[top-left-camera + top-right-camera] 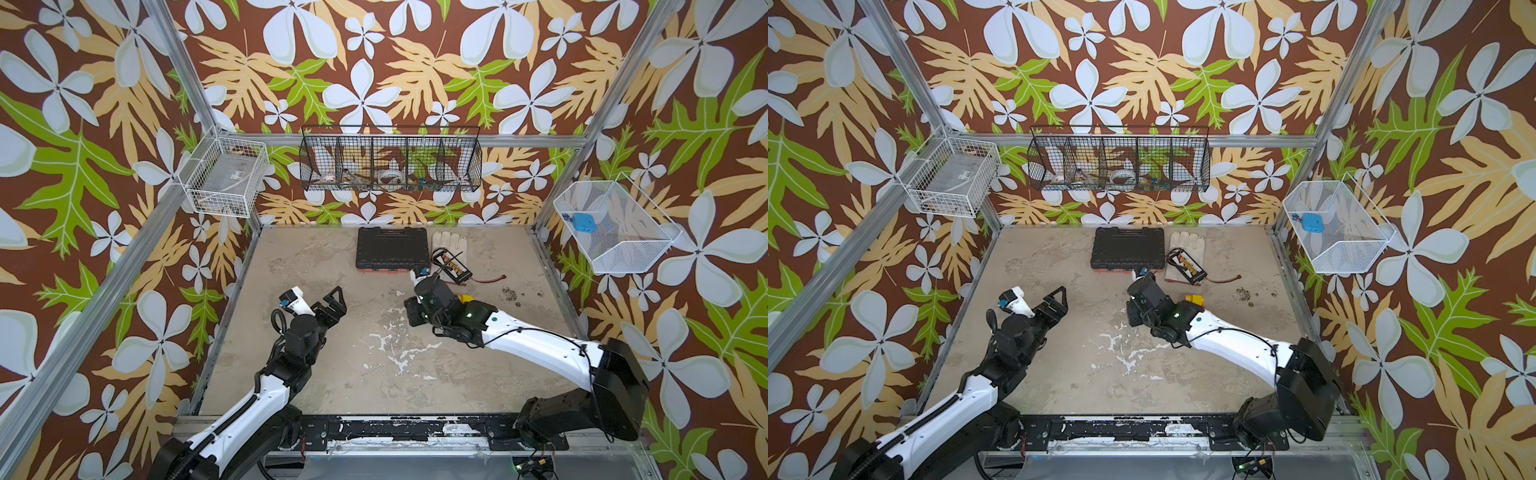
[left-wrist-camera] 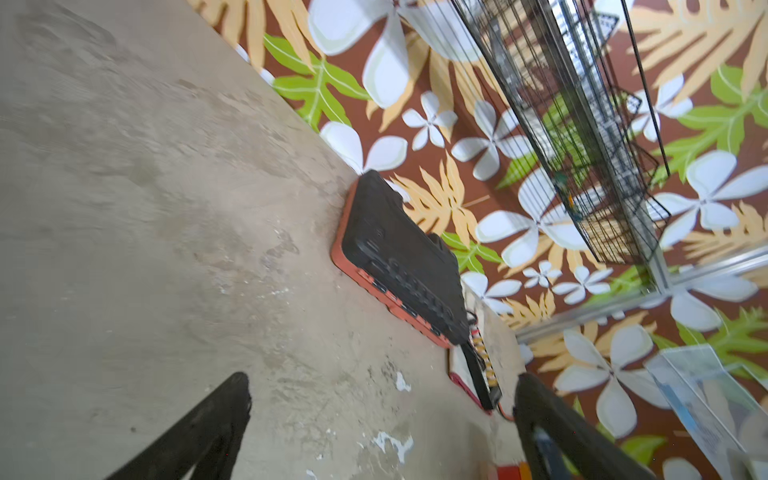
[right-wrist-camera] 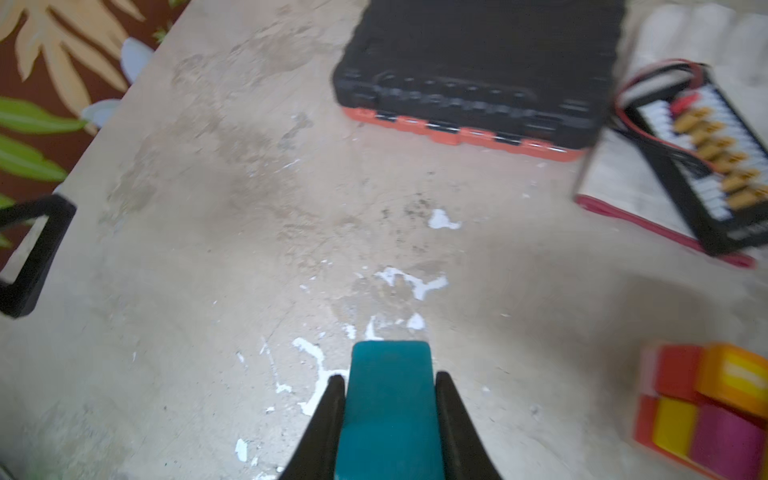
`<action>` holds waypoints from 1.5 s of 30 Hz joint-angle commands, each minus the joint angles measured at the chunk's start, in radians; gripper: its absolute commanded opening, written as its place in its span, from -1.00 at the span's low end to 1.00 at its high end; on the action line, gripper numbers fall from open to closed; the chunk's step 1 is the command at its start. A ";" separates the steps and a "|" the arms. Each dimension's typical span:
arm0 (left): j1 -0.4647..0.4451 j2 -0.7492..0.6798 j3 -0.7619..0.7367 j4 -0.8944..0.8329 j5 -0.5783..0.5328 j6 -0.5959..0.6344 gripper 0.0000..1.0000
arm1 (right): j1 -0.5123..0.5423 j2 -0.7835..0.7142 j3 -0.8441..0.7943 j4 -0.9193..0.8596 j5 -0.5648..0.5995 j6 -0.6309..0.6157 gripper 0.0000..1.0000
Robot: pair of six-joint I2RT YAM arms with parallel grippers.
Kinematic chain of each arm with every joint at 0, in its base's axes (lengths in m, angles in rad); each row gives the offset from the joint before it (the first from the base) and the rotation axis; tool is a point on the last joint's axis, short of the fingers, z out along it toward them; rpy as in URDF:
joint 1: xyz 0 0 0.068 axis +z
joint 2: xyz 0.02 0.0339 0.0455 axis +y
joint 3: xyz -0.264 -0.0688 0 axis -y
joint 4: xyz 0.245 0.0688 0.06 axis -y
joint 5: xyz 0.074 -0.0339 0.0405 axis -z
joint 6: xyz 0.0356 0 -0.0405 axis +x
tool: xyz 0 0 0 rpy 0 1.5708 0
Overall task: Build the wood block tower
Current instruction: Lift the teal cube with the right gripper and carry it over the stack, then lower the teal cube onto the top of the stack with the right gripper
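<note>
1. One teal block is pinched between the jaws of the right pincer, as the right wrist view shows. It hangs above the counter.
2. The tower stands on the counter off to one side of that block, not under it. It is a low stack of red, orange, yellow, magenta and pink pieces, apparently two layers. In both top views only its yellow-orange corner shows, just beside the right arm.
3. By these views the lower tower is built and the teal block has yet to go on top. No other loose blocks show, though the arm hides part of the counter, so the task looks close to its end.
4. The left pincer is spread wide and holds nothing. It hovers over the left of the counter, well apart from the tower.
5. A white basket on the left wall holds a flat clear pack. What the pack is cannot be told.
6. A black basket on the back wall has five compartments. The middle ones hold small odds, among them a pale ring, and the rest are too small to name.
7. A mesh basket on the right wall holds one small blue thing.
8. A black case lies closed at the back of the counter, so its contents are hidden. Just beside it a glove lies with a connector board on top.
</note>
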 commanded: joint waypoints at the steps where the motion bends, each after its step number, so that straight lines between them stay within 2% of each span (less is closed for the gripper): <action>1: 0.001 0.087 0.054 0.080 0.177 0.067 0.99 | -0.037 -0.062 -0.028 -0.096 0.067 0.100 -0.93; 4: 0.001 0.187 0.106 0.082 0.263 0.078 0.99 | -0.075 -0.109 -0.050 -0.139 0.095 0.120 -0.96; 8: 0.000 0.289 0.146 0.108 0.353 0.082 0.99 | -0.155 -0.157 -0.088 -0.149 0.074 0.119 -1.00; 16: -0.002 0.365 0.181 0.111 0.410 0.081 0.99 | -0.318 -0.201 -0.120 -0.202 0.050 0.125 -1.00; 28: -0.002 0.381 0.198 0.089 0.413 0.082 0.99 | -0.335 -0.115 -0.018 -0.314 0.146 0.219 -1.00; 37: -0.002 0.382 0.203 0.080 0.412 0.082 0.99 | -0.351 -0.090 0.003 -0.305 0.143 0.281 -1.00; 45: -0.002 0.381 0.208 0.070 0.410 0.083 0.99 | -0.361 -0.039 0.010 -0.273 0.114 0.287 -1.00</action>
